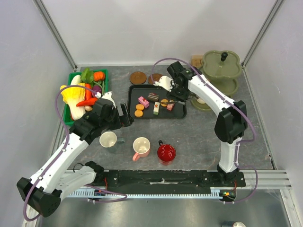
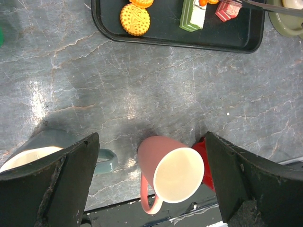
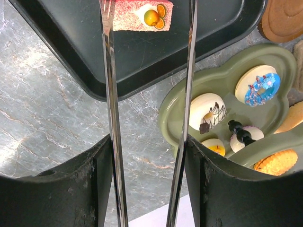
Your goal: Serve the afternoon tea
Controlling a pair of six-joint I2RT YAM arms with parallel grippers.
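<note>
table: grey stone-look table (image 1: pixel 199 137), flat and hard, with white walls around it.
mugs: nearest you stand the whitish mug (image 1: pixel 108 139), pink mug (image 1: pixel 141 148) and red mug (image 1: pixel 166 152), all smooth, round and upright.
left gripper (image 1: pixel 126 118): its fingers are wide apart and hold nothing, high above the table, behind the mugs.
tray: black tray (image 1: pixel 134 101), shiny with a low rim and small cakes on it.
tongs: your right gripper (image 3: pixel 147 139) clamps the thin metal tongs (image 3: pixel 109 94). the blades are spread and pinch nothing.
risk: the blades look slick, so if you squeeze the pink cake (image 3: pixel 135 14) crooked it could pop out.
far: green stand (image 1: pixel 220 66), with a donut (image 3: pixel 258 85) on its plate.
</note>
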